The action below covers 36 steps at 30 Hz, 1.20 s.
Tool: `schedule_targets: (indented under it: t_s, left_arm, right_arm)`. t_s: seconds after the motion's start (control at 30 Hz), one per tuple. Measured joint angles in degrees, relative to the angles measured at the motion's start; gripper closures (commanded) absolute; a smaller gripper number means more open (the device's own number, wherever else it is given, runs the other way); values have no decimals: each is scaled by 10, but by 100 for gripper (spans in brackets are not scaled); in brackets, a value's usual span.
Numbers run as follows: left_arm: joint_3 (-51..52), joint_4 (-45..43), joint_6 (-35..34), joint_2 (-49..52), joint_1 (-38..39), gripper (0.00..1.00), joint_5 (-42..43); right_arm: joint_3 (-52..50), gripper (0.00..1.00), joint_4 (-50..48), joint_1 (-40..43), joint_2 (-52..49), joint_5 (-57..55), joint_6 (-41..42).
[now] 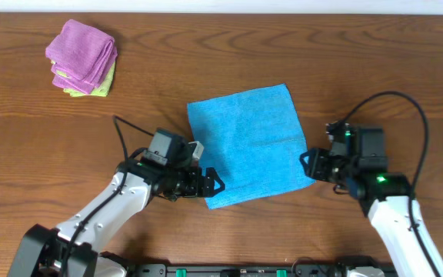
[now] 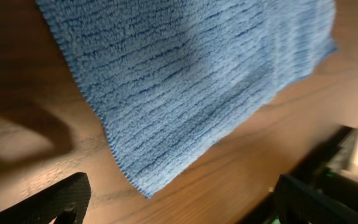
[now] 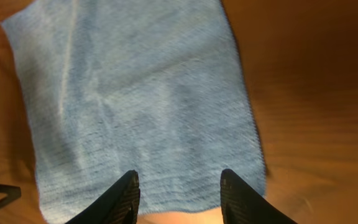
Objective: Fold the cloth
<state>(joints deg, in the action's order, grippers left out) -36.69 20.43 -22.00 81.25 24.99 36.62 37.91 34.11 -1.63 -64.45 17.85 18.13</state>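
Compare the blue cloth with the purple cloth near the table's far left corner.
The blue cloth lies spread out flat; the purple cloth is folded into a compact stack. The blue cloth covers far more area than the purple cloth. Both are plain, soft-looking towels.

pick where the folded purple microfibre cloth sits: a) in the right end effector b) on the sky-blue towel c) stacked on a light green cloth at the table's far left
c: the folded purple microfibre cloth lies on a light green cloth far left, well apart from the sky-blue square towel.
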Motion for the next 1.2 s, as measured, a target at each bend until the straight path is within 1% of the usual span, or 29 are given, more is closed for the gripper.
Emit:
schedule_targets:
  t_s: [0.17, 0.33, 0.43, 0.53, 0.67, 0.83, 0.9, 0.97, 1.07, 1.2]
  left_arm:
    - [-7, 45, 2, -5, 19, 5, -66]
    - [-7, 56, 0, -5, 20, 5, -94]
    - [-7, 56, -6, -5, 30, 5, -101]
    - [-1, 45, -12, -5, 57, 5, -103]
    - [12, 20, -23, -5, 92, 5, -100]
    - [15, 9, -38, -5, 109, 5, -92]
    - [21, -15, -46, -5, 110, 5, -89]
    - [38, -59, -58, -5, 111, 5, -84]
    - [76, -151, -92, -12, 111, 5, -68]
    - [112, -215, -126, -24, 111, 5, -51]
  right_arm:
    - [0, 55, 38, 59, -13, 57, -43]
    - [0, 58, 62, 70, -60, 87, -79]
    - [0, 59, 68, 70, -93, 95, -91]
    - [0, 60, 74, 84, -111, 98, -101]
    - [0, 60, 88, 119, -115, 107, -122]
    - [0, 62, 101, 163, -115, 128, -146]
    - [0, 62, 102, 171, -115, 139, -153]
    - [0, 61, 102, 174, -115, 146, -159]
    - [0, 61, 101, 174, -115, 154, -163]
    - [0, 60, 97, 175, -117, 159, -164]
